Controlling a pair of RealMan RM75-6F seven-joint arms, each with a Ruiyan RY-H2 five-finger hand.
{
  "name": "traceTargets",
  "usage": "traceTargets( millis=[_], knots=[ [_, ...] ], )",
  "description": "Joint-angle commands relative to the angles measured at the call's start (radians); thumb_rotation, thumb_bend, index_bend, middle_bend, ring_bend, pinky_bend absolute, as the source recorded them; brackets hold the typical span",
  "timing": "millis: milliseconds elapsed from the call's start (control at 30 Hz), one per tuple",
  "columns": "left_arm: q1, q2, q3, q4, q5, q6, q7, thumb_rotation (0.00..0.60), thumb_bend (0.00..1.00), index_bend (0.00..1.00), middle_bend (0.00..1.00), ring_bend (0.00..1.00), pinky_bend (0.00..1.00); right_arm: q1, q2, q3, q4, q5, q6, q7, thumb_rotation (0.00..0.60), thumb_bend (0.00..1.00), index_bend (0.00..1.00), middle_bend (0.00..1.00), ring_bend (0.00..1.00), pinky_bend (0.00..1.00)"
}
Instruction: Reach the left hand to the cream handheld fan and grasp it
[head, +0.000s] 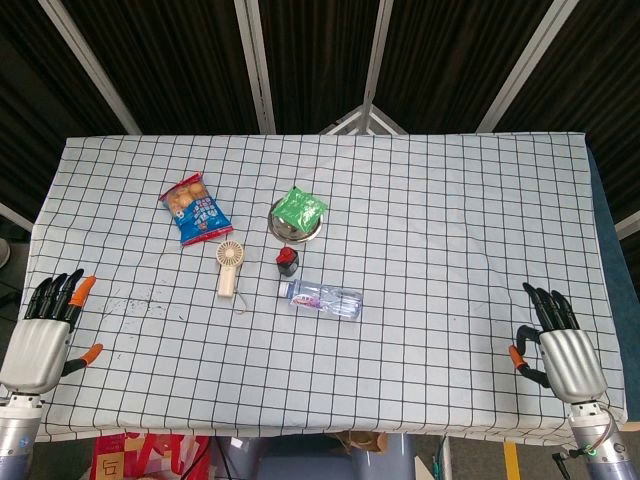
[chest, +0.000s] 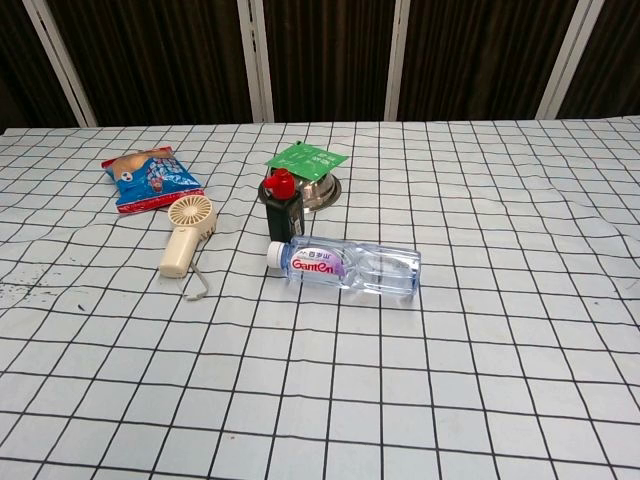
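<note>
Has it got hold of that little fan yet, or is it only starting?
Only starting. Nothing looks done: the cream handheld fan lies untouched on the checked tablecloth, beside the blue snack bag. The left hand rests open at the table's near edge, holding nothing. The reach and the grasp are both left.

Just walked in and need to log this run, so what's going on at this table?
Nothing is being handled yet. The left hand and right hand both rest open at the near table edge, holding nothing. The cream handheld fan lies flat on the checked tablecloth, untouched, well to the right of the left hand. Around it lie a blue snack bag, a small dark bottle with a red cap, a clear water bottle on its side, and a metal bowl with a green packet on it.
</note>
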Motion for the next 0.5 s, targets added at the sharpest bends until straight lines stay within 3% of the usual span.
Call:
traceTargets(
  millis=[33,200,233,300,367,433,500],
  knots=[
    [0.002,0.003,-0.005,-0.007,-0.002,-0.015,0.001,0.600,0.17,0.00,0.00,0.00,0.02,-0.002,0.001,0.002,-0.003,0.001,0.005,0.004,0.600,0.40,0.00,0.00,0.00,0.00],
    [0.003,0.005,-0.011,-0.016,-0.008,-0.039,0.016,0.600,0.19,0.00,0.03,0.01,0.06,-0.004,0.004,-0.002,-0.003,-0.002,0.007,0.002,0.600,0.40,0.00,0.00,0.00,0.00],
    [0.001,0.006,-0.013,-0.019,-0.012,-0.048,0.026,0.600,0.21,0.00,0.09,0.06,0.15,-0.005,0.004,-0.001,-0.003,-0.002,0.008,0.003,0.600,0.40,0.00,0.00,0.00,0.00],
    [-0.010,0.006,-0.023,-0.026,-0.021,-0.067,0.059,0.600,0.30,0.00,0.30,0.25,0.40,-0.005,0.003,-0.001,-0.004,-0.001,0.008,0.006,0.600,0.40,0.00,0.00,0.00,0.00],
    [-0.030,-0.001,-0.042,-0.028,-0.025,-0.091,0.094,0.600,0.43,0.00,0.58,0.51,0.64,-0.002,0.003,-0.002,-0.005,-0.004,0.004,0.005,0.600,0.40,0.00,0.00,0.00,0.00],
    [-0.054,-0.010,-0.061,-0.036,-0.046,-0.131,0.117,0.600,0.56,0.00,0.72,0.63,0.73,0.000,0.001,-0.003,-0.004,-0.005,0.000,0.001,0.600,0.40,0.00,0.00,0.00,0.00],
    [-0.106,-0.027,-0.098,-0.053,-0.105,-0.221,0.156,0.600,0.71,0.00,0.79,0.70,0.79,0.000,0.002,-0.002,-0.006,-0.002,-0.003,0.001,0.600,0.40,0.00,0.00,0.00,0.00]
  ],
)
